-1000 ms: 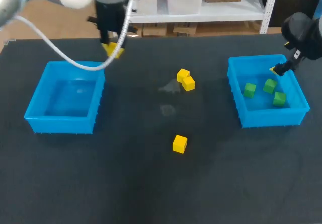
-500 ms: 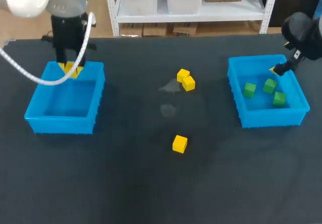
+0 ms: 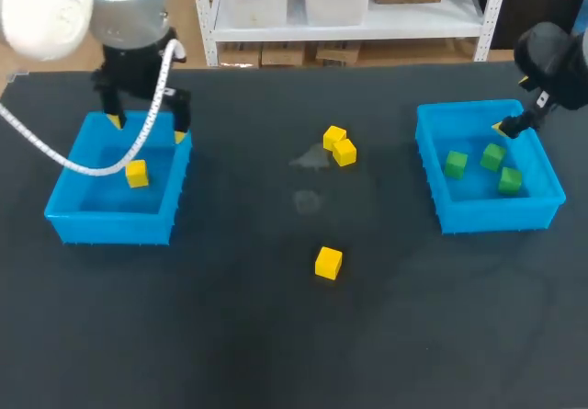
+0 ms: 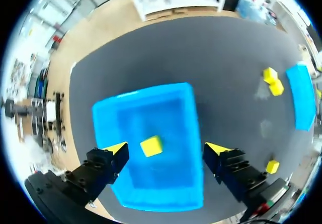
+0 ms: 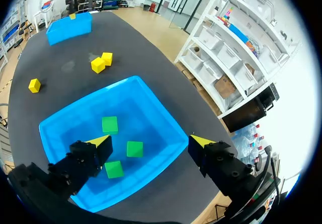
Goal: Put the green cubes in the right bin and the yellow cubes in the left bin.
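My left gripper hangs open over the back of the left blue bin. A yellow cube is inside that bin, free of the fingers. In the left wrist view the same cube shows below my gripper, inside the bin. Two yellow cubes touch each other at mid-table, and a third lies nearer the front. My right gripper stands open above the right bin, which holds three green cubes.
The dark table top stretches wide between the two bins. A faint pale smudge marks it beside the yellow pair. My left arm's white cable loops over the left bin's rim.
My left arm carried a yellow cube leftward from near the left bin's back right corner to over the left bin, then opened, and the cube dropped into the bin. The right arm stayed still.
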`<act>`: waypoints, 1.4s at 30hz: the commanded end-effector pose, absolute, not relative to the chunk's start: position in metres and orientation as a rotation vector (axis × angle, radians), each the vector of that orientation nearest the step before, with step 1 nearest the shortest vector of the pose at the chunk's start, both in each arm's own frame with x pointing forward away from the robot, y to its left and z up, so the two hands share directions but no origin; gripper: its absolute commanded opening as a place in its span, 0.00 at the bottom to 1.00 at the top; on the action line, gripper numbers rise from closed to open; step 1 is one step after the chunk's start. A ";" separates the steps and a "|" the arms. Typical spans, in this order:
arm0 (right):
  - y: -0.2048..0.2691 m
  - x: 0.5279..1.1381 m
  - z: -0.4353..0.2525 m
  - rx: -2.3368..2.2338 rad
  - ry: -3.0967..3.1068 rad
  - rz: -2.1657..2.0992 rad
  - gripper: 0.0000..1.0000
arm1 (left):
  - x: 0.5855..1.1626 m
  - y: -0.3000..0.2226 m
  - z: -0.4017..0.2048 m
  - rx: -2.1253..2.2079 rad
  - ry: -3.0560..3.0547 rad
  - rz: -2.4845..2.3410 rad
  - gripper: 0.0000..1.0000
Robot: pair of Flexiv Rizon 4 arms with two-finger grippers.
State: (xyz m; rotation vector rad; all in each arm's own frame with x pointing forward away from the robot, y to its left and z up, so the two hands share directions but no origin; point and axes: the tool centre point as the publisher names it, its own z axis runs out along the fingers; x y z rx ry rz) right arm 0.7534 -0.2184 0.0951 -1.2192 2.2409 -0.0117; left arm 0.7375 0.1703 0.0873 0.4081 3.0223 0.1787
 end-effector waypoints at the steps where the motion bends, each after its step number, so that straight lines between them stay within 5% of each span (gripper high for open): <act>1: -0.218 0.753 0.095 -1.217 2.240 -0.014 1.00 | 0.750 0.131 0.090 0.538 3.026 0.204 1.00; 20: -0.218 0.753 0.095 -1.217 2.240 -0.014 1.00 | 0.774 -0.016 0.061 1.084 2.855 0.289 1.00; 42: -0.218 0.753 0.095 -1.217 2.240 -0.014 1.00 | 0.827 -0.094 0.043 0.845 3.045 0.146 1.00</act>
